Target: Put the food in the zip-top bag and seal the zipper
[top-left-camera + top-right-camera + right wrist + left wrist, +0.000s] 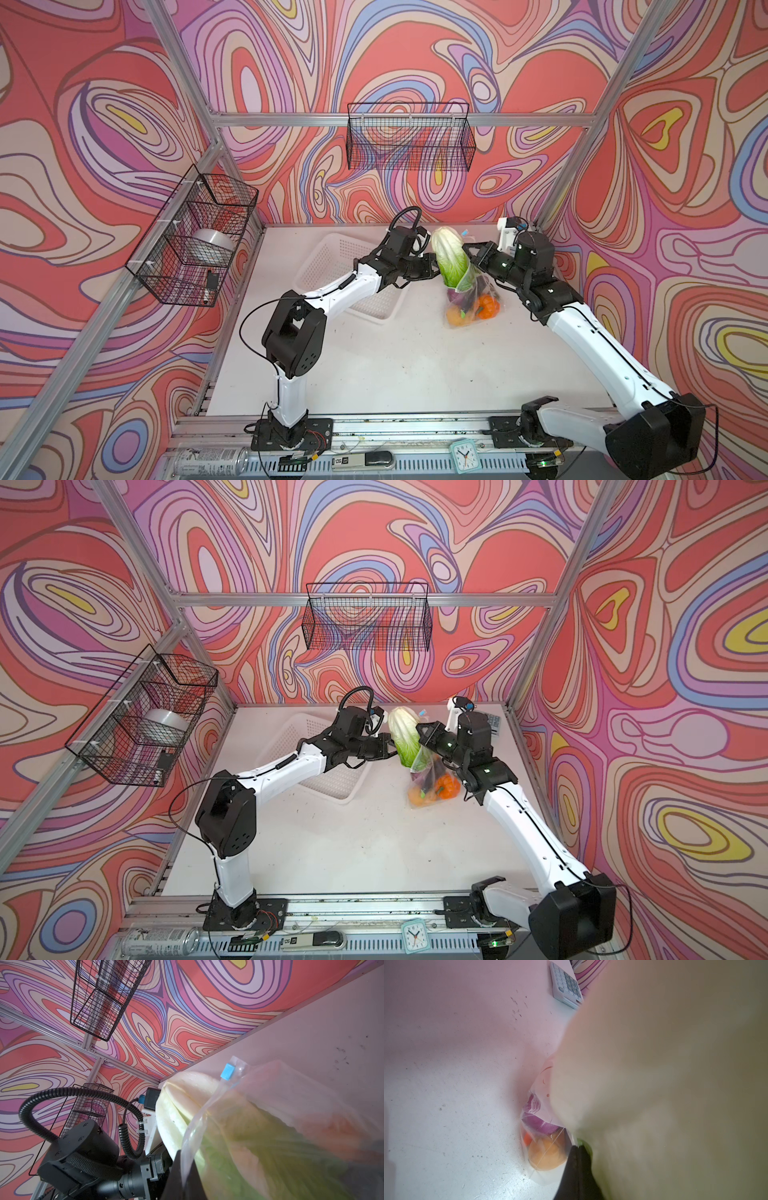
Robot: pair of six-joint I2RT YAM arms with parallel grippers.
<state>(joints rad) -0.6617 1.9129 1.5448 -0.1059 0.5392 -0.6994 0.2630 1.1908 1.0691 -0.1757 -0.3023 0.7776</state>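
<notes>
The napa cabbage (448, 257) (405, 739) stands leaf end down in the mouth of the clear zip-top bag (473, 297) (432, 779), its pale top sticking out. Through the plastic I see an orange pumpkin (488, 306) and a purple onion (537, 1124). My left gripper (434, 272) (579, 1147) is shut, its tips pinched at the bag's rim against the cabbage. My right gripper (468, 250) (184, 1167) is shut on the opposite mouth edge and holds it up. The zipper's light-blue slider (227, 1071) sits at the raised end of the mouth.
A white perforated basket (332, 266) lies under the left arm. A calculator (566, 982) rests by the back right wall. Black wire baskets (409, 137) (195, 237) hang on the back and left walls. A can (210, 461) and a small clock (463, 453) sit on the front rail.
</notes>
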